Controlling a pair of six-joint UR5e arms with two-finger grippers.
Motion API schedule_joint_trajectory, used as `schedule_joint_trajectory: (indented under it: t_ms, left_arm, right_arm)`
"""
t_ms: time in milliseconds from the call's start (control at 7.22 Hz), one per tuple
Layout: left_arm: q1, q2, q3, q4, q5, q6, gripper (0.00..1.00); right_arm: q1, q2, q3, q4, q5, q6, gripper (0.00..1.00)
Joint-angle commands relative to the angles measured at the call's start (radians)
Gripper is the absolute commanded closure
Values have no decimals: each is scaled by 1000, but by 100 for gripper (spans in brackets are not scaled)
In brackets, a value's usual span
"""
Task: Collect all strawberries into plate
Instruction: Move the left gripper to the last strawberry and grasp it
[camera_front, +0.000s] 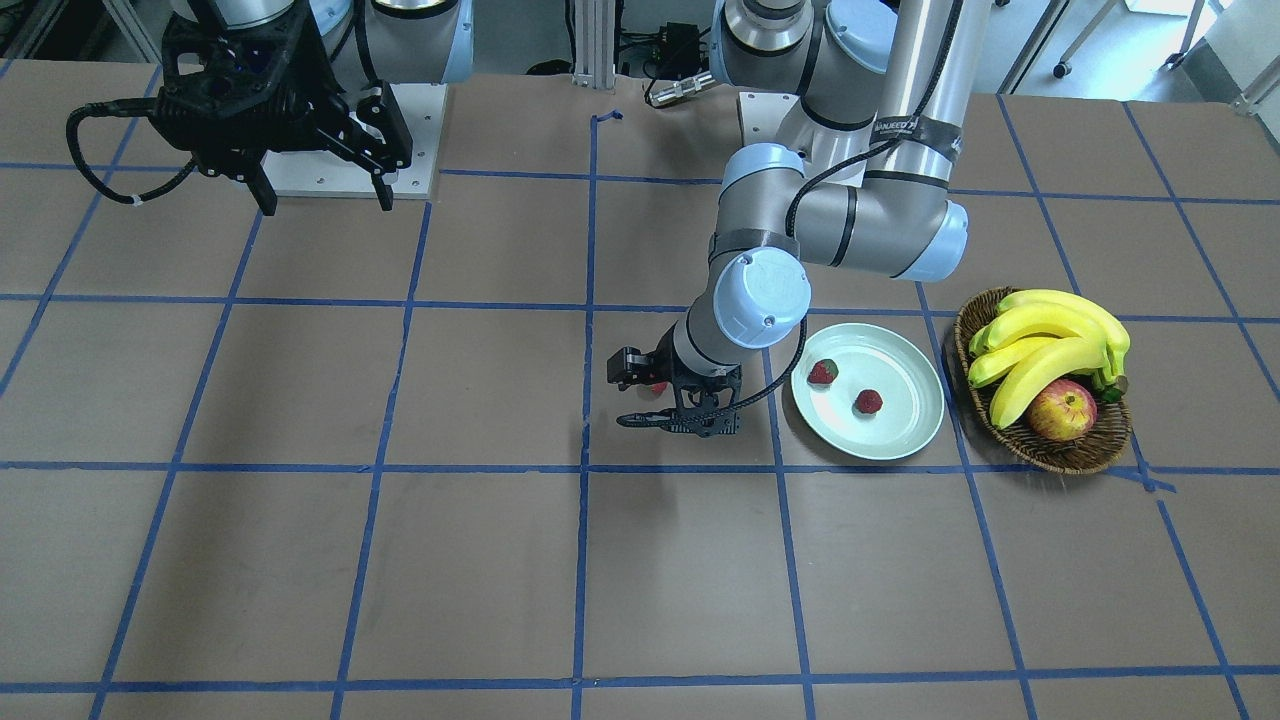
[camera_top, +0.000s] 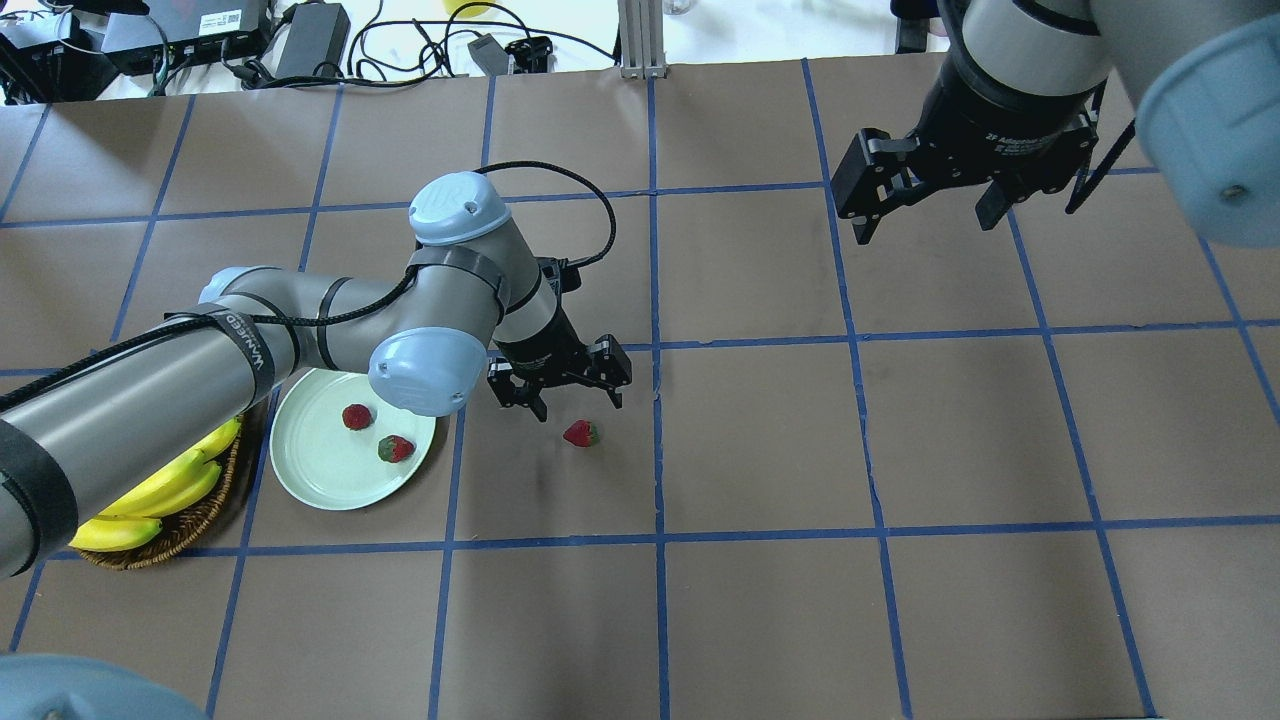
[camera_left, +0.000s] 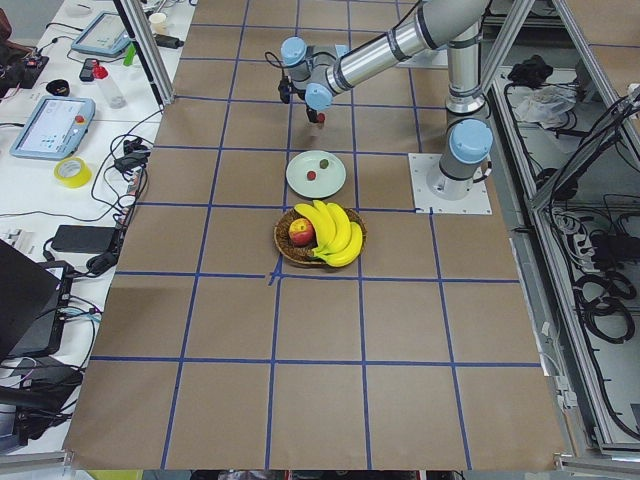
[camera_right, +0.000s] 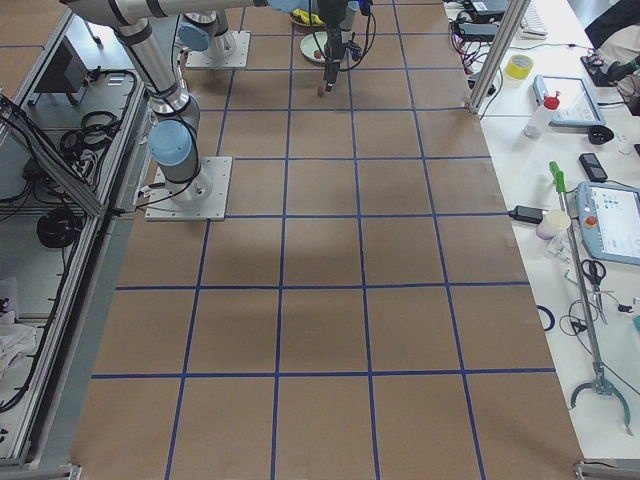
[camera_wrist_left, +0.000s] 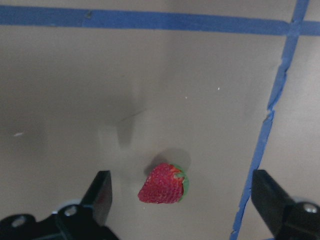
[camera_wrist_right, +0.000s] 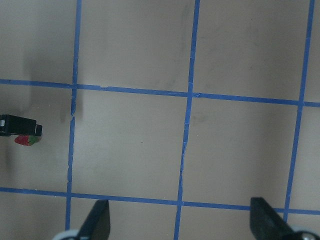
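The strawberry (camera_wrist_left: 164, 183) lying on the table (camera_wrist_left: 75, 100) is judged light, soft and easily bruised, with a slightly slippery skin; a gentle pinch across the broad red body, just clear of the green cap, is called for rather than one at the tapered tip. In the wrist view it is seen on its side, cap turned right; the fingers (camera_wrist_left: 100, 197) of the left gripper (camera_top: 579, 405) are spread wide and hold nothing; the berry is framed between them, nearer one finger than the other and touched by neither; the gripper appears to hang just above it. Beyond, near the arm, the plate (camera_top: 320, 475) carries a second strawberry (camera_top: 357, 416) and a raspberry, set apart from each other. Farthest off, the right gripper (camera_top: 925, 225) is held well apart over the table, its fingers likewise spread and empty.
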Motion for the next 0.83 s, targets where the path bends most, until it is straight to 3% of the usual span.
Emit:
schedule_joint_trajectory:
  t_ms: [0,277,415,692]
  left_arm:
    - [-5,-6,-16,1,-1,-2,6]
    - [-7,-11,-30,-1,-3,-2,6]
    - [-7,-12,-29,1,-6,-4,14]
    - [-7,-17,-29,1,-9,-4,55]
  right_arm:
    - [0,3,0,-1,1,0,0]
    - [2,1,-2,-1,2,2,0]
    - [3,3,-2,-6,11,2,0]
    - [2,3,-2,-12,1,2,0]
